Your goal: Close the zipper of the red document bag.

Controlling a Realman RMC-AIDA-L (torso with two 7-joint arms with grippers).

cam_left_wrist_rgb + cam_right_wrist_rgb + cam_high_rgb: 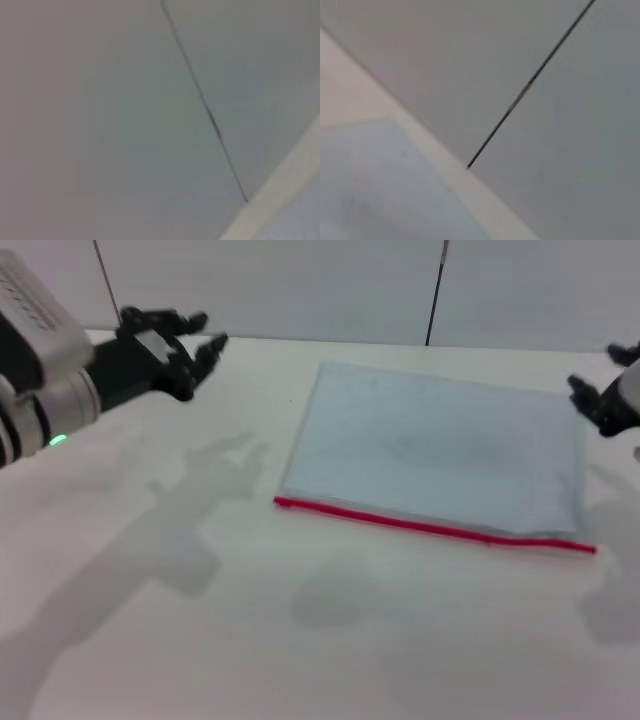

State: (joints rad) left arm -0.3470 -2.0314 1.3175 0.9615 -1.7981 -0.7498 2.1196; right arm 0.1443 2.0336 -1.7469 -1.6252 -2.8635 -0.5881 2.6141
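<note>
The red document bag (435, 455) lies flat on the white tabletop (200, 640), right of centre in the head view. It is a translucent pale blue-grey pouch. The zipper (430, 527) runs as a thin red strip along the long edge nearest the robot, from the pouch's near-left corner to its near-right corner, with a slight kink close to the right end.

The left hand (185, 340) hangs above the far-left part of the tabletop, well apart from the bag, dark fingers (210, 348) partly open and holding nothing. Its shadow falls on the tabletop between it and the bag.

The right hand (605, 400) shows only partly at the right edge of the head view, just beside the bag's far-right corner. It is partly open and clear of the bag.

The left wrist view shows the wall panel (125, 125) with a dark seam. The right wrist view shows a corner of the bag (380, 185) on the tabletop, with wall behind.
</note>
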